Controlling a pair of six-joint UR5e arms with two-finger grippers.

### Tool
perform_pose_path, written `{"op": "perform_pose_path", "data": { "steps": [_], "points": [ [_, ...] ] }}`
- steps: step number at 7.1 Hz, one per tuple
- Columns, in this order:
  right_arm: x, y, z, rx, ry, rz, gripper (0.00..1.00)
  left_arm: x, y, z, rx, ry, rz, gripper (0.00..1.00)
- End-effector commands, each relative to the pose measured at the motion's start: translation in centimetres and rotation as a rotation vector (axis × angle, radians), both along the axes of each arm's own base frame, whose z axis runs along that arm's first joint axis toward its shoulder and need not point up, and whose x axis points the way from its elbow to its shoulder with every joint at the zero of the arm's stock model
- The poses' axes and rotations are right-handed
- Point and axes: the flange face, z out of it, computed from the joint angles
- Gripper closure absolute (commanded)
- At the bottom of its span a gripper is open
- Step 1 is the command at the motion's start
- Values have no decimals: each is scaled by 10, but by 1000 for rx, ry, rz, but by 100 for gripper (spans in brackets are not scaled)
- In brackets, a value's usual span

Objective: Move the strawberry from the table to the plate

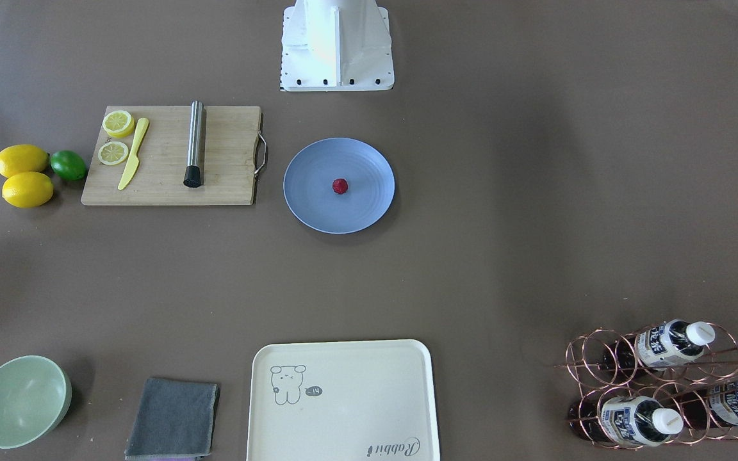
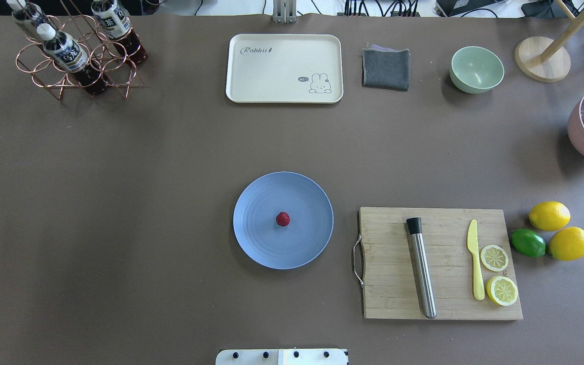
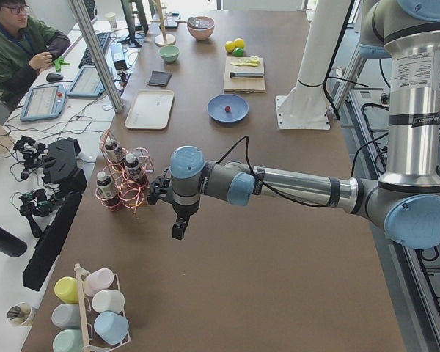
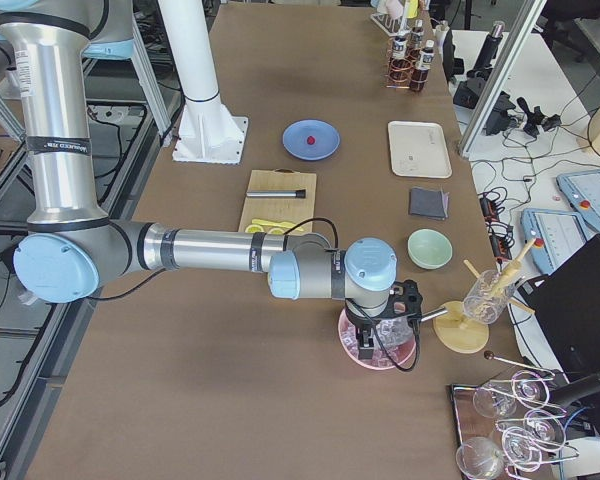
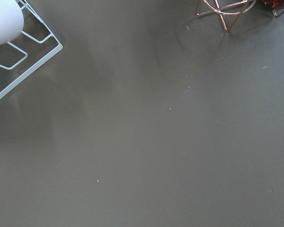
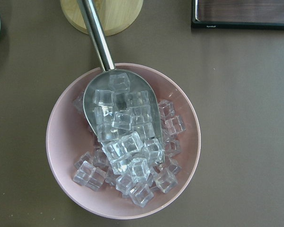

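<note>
- Nearest the robot's base, the board [image 2: 388, 284] lies just to the right of the plate [image 2: 261, 248], apart from it. It has no part in this job.
- The plate sits mid-counter [image 2: 119, 203], straight out from the base. The strawberry [image 2: 283, 219] rests at about its centre, well inside the rim, with nothing touching it.
- By my reading the placing is done, and what is left is to keep both arms clear. The berry needs no nudge or regrasp. It is round and would likely roll if the plate were bumped.
- The left pincer [image 3: 177, 231] hangs over bare counter at the left end, near the bottles [image 2: 66, 50], well away from the plate. Only a side view shows it, so I cannot tell whether its jaws are parted or closed.
- The right pincer [image 4: 365, 345] hovers above the ice bowl [image 6: 61, 137] at the right end. I cannot tell its jaws either. Any move from there had best begin straight up, so it clears the scoop [image 6: 118, 109].
- Farthest off, the tray [image 2: 284, 68] lies at the far edge.
</note>
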Motion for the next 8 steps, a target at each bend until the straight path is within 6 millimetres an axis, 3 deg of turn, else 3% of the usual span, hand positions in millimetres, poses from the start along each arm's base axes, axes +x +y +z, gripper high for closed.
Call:
{"op": "perform_pose_path", "data": {
  "steps": [1,3,6,8],
  "points": [
    [-3,-1,-6,1,0,-5,0,-2,3,3,-7,-1,-5,2],
    [-4,3,-4,0,-6,-6,0,-6,4,7,-14,-3,-11,2],
    [-4,2,-3,0,4,-7,0,-42,22,27,-55,-2,-86,2],
    [-4,4,-1,-1,3,-7,0,-43,23,29,-59,-4,-88,2]
  ]
}}
